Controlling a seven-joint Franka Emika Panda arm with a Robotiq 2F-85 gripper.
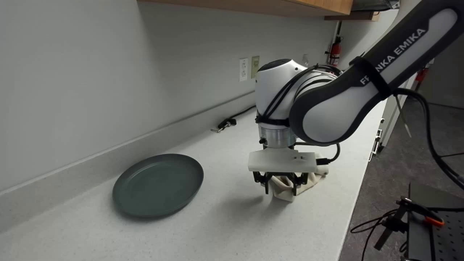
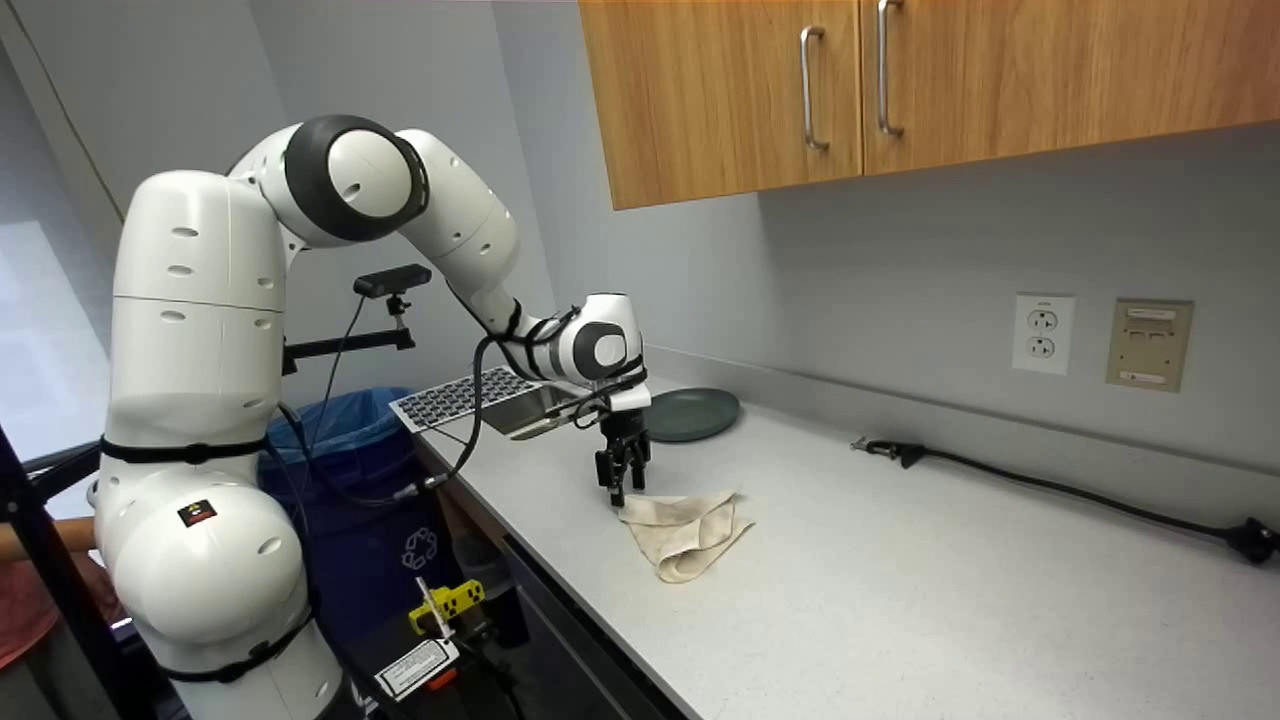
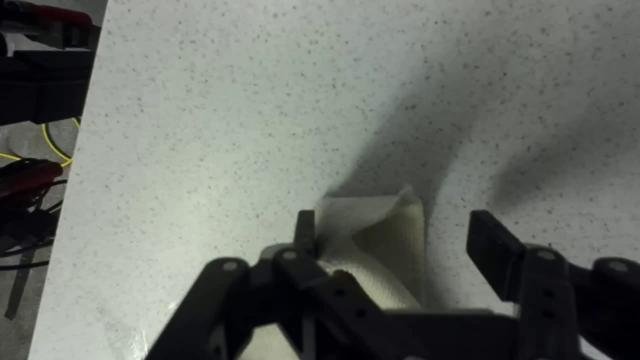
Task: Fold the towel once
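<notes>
1 towel point(image 2: 682, 538) lies partly beneath the tool point(image 1: 280, 193).

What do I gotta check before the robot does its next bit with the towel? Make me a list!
1. Gripper open: ok. Its fingers stand wide apart in the wrist view.
2. Towel all on the counter: ok. It doesn't hang over the edge.
3. Towel smooth and flat: not ok. It's rumpled, with wrinkles and turned-over parts.
4. Towel held by the gripper: not ok. Part of it shows between the fingers, but they aren't closed on it.
5. Gripper low enough to pinch the towel: ok, I think. Its fingertips are close to the counter.
6. Plate out of the way: ok, I think. There's bare counter between it and the towel.
</notes>
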